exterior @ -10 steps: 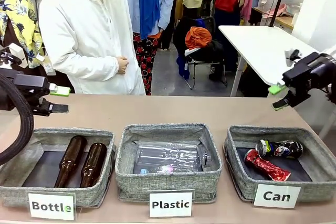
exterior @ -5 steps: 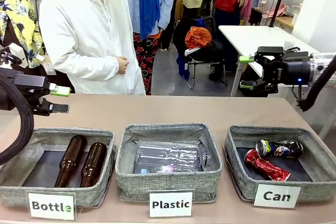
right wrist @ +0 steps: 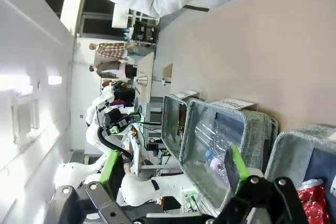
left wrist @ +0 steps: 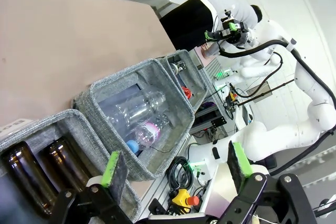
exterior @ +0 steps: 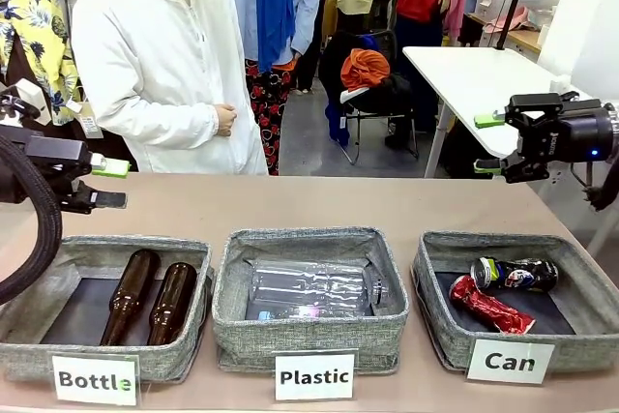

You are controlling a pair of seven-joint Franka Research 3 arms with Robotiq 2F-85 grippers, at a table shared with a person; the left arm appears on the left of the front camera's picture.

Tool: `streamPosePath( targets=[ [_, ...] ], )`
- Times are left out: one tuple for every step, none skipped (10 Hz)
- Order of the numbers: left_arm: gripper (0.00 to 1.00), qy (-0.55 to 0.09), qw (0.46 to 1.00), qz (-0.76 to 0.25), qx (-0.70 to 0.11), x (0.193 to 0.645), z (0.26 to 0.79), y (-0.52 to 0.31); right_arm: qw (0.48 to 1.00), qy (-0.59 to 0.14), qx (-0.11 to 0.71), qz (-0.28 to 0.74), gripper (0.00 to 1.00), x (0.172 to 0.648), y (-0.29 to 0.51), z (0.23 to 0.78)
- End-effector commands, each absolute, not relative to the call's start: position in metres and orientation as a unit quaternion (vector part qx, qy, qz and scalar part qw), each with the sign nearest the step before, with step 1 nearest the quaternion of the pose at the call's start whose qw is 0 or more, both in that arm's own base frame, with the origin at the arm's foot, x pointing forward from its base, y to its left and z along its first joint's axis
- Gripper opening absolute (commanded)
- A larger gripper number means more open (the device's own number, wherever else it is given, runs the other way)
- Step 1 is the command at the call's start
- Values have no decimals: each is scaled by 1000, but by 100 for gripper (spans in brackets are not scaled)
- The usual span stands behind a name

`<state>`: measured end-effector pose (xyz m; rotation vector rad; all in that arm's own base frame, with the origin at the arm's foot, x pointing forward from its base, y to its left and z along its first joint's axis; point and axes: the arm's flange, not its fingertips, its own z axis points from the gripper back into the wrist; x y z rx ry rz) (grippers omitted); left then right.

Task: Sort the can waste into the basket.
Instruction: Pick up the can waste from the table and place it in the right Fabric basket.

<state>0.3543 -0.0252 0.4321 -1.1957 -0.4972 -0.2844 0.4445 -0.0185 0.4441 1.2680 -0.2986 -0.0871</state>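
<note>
The grey woven basket (exterior: 431, 280) with the "Can" sign (exterior: 510, 362) stands at the front right. Inside it lie a crushed red can (exterior: 490, 306) and a crushed black can (exterior: 515, 274) with silver ends. My right gripper (exterior: 486, 144) hovers open above and behind that basket, level, with nothing between its fingers. In the right wrist view the open gripper (right wrist: 174, 165) looks over the basket's wall (right wrist: 294, 153) and the red can (right wrist: 315, 203). My left gripper (exterior: 114, 184) hangs open and empty at the far left, above the "Bottle" basket (exterior: 39, 282).
The "Bottle" basket holds two brown glass bottles (exterior: 150, 297). The middle "Plastic" basket (exterior: 309, 331) holds clear plastic bottles (exterior: 309, 287). A person in a white hooded jacket (exterior: 160, 65) stands at the far side of the table with hands together. Bare brown tabletop (exterior: 290, 200) lies behind the baskets.
My right gripper rose from its tilted pose at the right edge, turned level, swung left and then drew back to the right. The left arm and the cans stayed put.
</note>
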Motion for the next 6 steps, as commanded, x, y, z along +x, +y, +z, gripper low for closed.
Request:
streamPosePath(
  targets=[
    [100, -237, 785, -138, -556, 353, 431, -25, 796, -128, 591, -44, 100, 451, -16, 451],
    [100, -237, 785, -138, -556, 353, 431, -25, 796, -128, 591, -44, 100, 451, -16, 451],
    [100, -237, 785, -138, -556, 353, 431, -25, 796, -128, 591, -44, 100, 451, -16, 451],
    [100, -237, 785, -138, -556, 353, 431, -25, 796, -128, 591, -44, 100, 451, -16, 451],
    [100, -237, 785, -138, -556, 353, 431, -25, 796, -128, 591, -44, 100, 451, -16, 451],
    [100, -237, 785, -138, -556, 353, 431, -25, 796, -128, 591, -44, 100, 451, -16, 451]
  ],
)
